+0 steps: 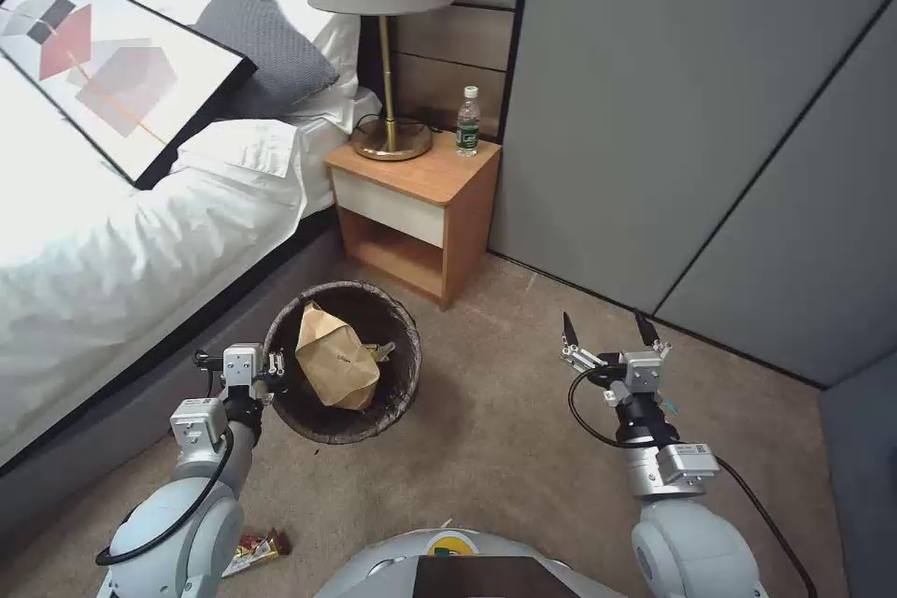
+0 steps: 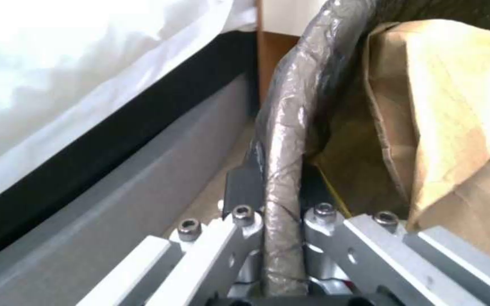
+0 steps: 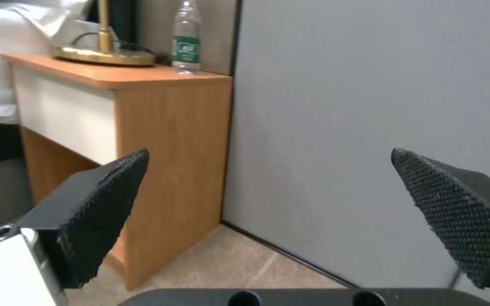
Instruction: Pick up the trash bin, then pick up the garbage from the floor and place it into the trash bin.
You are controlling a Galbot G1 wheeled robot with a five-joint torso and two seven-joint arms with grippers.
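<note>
Lettering on the clear bottle (image 1: 468, 121) cannot be read; its label is a green band with pale marks, and the bottle stands upright at the back right corner of the wooden nightstand's surface (image 1: 425, 173), beside the brass lamp base (image 1: 391, 140). On the carpet at about 7 o'clock in the head view lies a small red-and-yellow wrapper (image 1: 254, 549), its print too small to make out.

The trash bin (image 1: 402, 383) sits at roughly 7 to 8 o'clock from the picture's centre, close beside the bed frame (image 1: 112, 411), its round mouth facing up toward the camera. A crinkled dark bag lines it and folds over the rim. Inside stands a creased brown paper bag (image 1: 336, 369), its long axis running from 11 to 5 o'clock, with a bit of yellow wrapper showing at its right edge.

The left end effector (image 1: 272, 364) grips the bin at the rim's 9 o'clock side; in the left wrist view its fingers (image 2: 244, 187) are clamped on either side of the glossy bag-wrapped rim.

The right end effector (image 1: 607, 329) hovers over bare carpet at about 4 o'clock, spread wide and holding nothing; its black pads (image 3: 106, 212) are dimpled wedges.
</note>
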